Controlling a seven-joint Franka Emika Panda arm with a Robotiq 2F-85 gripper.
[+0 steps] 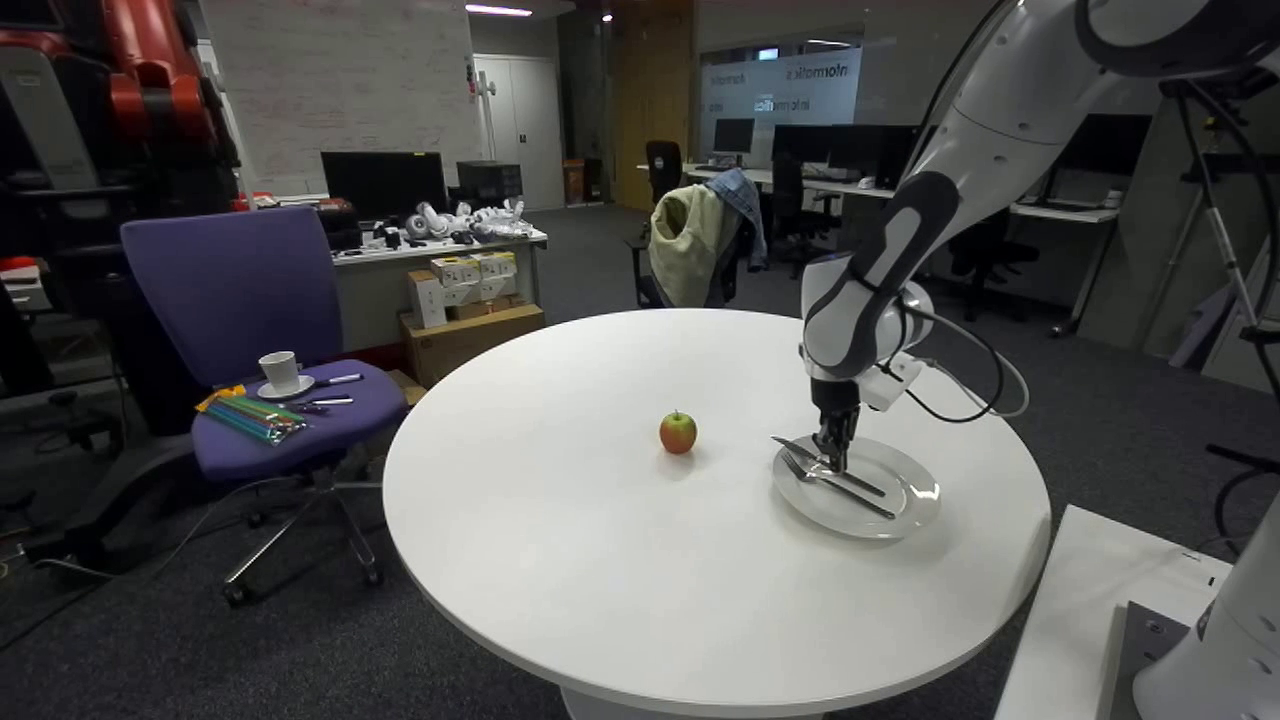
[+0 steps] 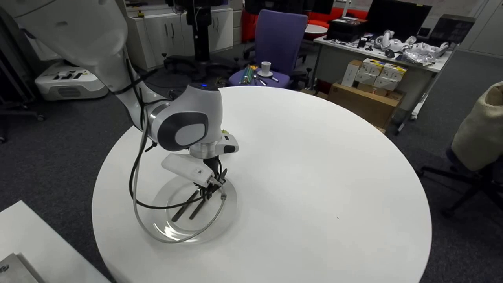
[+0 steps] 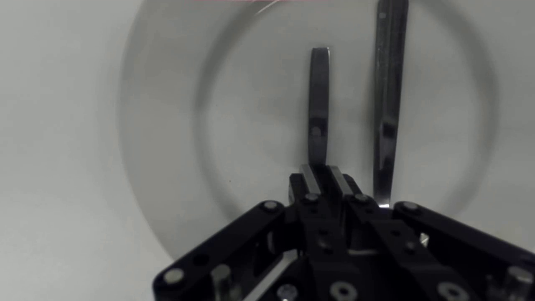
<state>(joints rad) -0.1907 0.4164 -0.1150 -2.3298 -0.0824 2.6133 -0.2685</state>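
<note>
In an exterior view, left to right: purple chair (image 1: 240,300) bearing white cup (image 1: 281,372); apple (image 1: 678,433) on the worktop (image 1: 560,520), apart from the plate (image 1: 922,480); fork (image 1: 845,491) crowding close alongside the knife (image 3: 319,96), both across the plate; pincer (image 3: 320,168) pressed together, pinching the knife.

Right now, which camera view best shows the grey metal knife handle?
The wrist view: the knife handle looks largest there, extending from the black gripper. Both exterior views show it small, over the pale round plate.
</note>
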